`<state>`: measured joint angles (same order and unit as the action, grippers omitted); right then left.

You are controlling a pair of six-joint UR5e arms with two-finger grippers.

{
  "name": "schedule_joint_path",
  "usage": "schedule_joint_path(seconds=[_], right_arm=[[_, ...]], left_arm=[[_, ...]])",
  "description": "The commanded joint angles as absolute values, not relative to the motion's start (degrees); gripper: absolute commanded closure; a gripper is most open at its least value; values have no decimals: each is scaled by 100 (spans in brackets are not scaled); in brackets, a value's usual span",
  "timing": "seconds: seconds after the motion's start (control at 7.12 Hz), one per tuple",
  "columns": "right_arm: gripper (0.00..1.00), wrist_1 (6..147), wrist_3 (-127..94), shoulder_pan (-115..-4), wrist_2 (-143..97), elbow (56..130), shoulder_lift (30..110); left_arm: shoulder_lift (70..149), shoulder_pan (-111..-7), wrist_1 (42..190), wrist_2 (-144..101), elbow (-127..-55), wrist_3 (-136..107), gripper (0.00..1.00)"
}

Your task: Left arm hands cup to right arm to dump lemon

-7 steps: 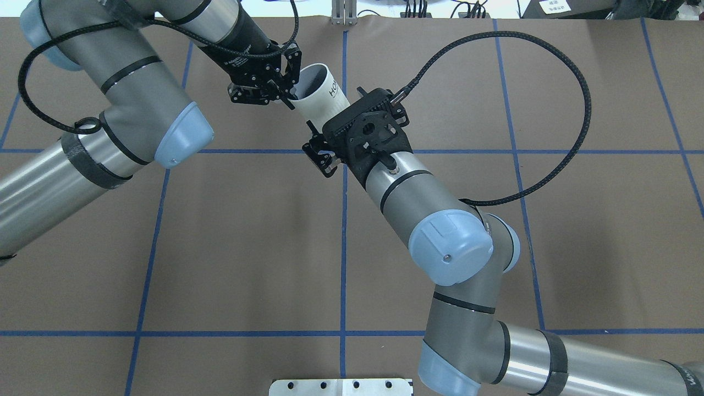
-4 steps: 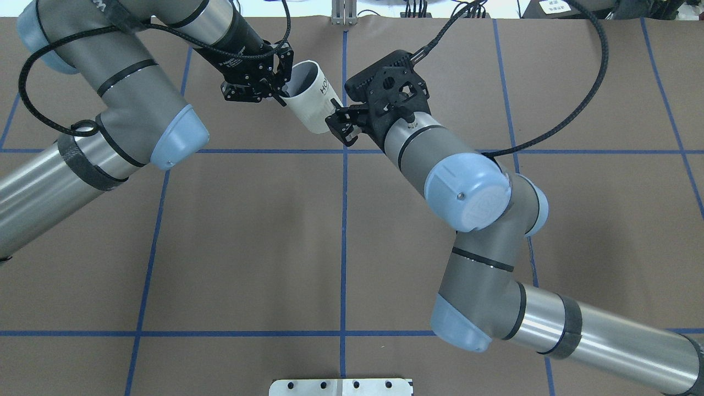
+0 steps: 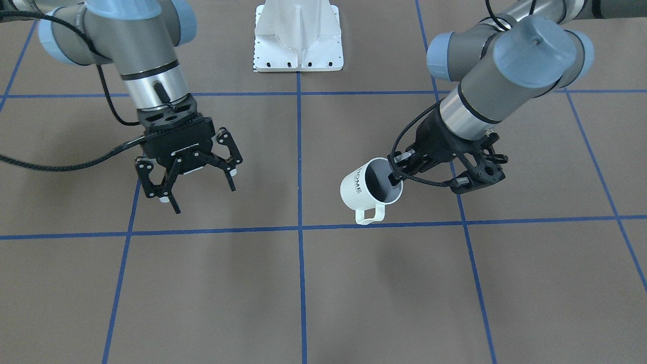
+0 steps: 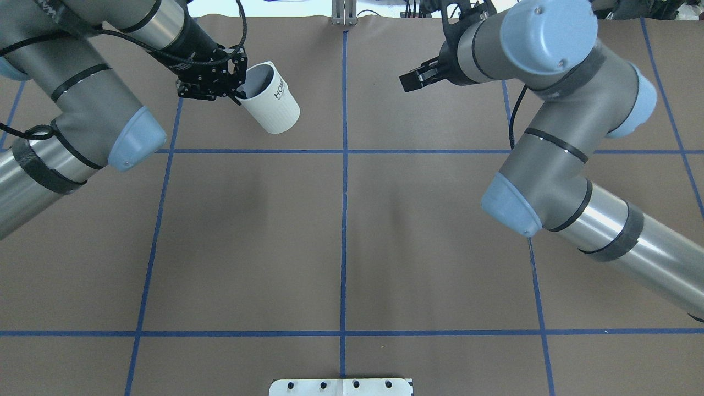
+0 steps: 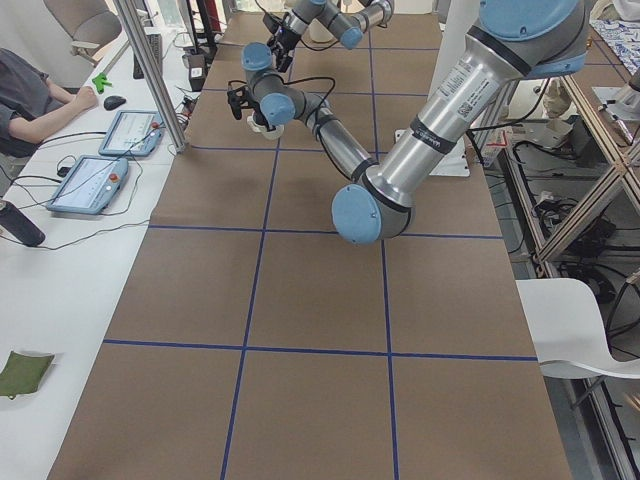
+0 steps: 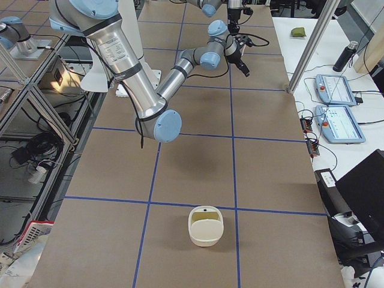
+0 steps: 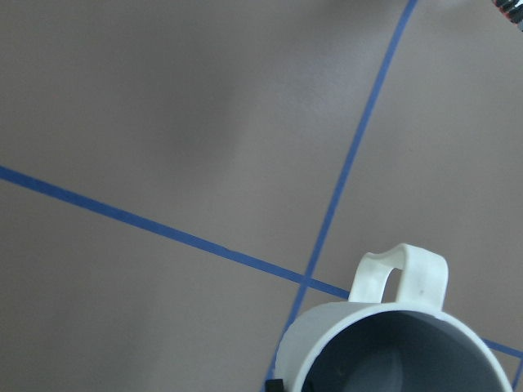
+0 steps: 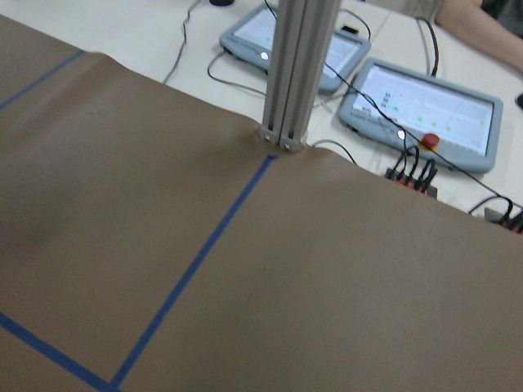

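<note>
From the front-facing camera we see the left pincer [image 3: 393, 174] clamped on the rim of the white "HOME" mug [image 3: 356, 189], one finger inside the grey bowl and the other outside the wall. The mug hangs tilted above the table [image 3: 303, 283], mouth toward the pincer and loop handle [image 3: 369, 215] pointing away from the robot. The right pincer [image 3: 199, 192] is spread wide, holds nothing, and sits well apart from the mug across the centre tape line.

From overhead, the mug [image 4: 275, 107] juts out of the left pincer [image 4: 237, 92] toward the middle. The right pincer [image 4: 412, 80] is far off on the other side, mostly hidden by its own arm.

In the left-end view the mug [image 5: 263, 124] is a small white spot under the near arm's wrist. In the right-end view a white container [image 6: 206, 226] stands alone on the table, well away from both pincers.

The left wrist camera shows the mug's rim and grey inside [image 7: 392, 351] just below the pincer, handle on the far side. We cannot make out a lemon in it. The right wrist camera shows only brown paper, an aluminium post [image 8: 292, 73] and two tablets [image 8: 425, 110], nothing between the jaws.

We judge the task late: the right pincer has let go of the mug and draws away, while the left one carries it off. Our count is one mug, two pincers, one container and no lemon seen.
</note>
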<state>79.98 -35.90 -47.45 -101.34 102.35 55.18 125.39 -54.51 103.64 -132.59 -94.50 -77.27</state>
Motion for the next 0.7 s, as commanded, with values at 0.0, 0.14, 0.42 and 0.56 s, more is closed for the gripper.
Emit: schedule_joint_path(seconds=[0.0, 0.14, 0.42, 0.56], right_arm=[[1, 8674, -3411, -5281, -11228, 10222, 5746], [1, 8997, -3401, -5543, -11807, 10256, 5931], [0, 9778, -3401, -5879, -12093, 10475, 6195], [0, 9834, -3358, -6124, -12163, 10485, 6362]], left_arm=[[11632, -5720, 10362, -13254, -9921, -6790, 100], [11202, -5922, 10362, -13254, -10079, -6272, 100], [10262, -6265, 10371, -12914, -10186, -4780, 100], [9883, -6275, 10380, -12711, -10187, -4076, 100]])
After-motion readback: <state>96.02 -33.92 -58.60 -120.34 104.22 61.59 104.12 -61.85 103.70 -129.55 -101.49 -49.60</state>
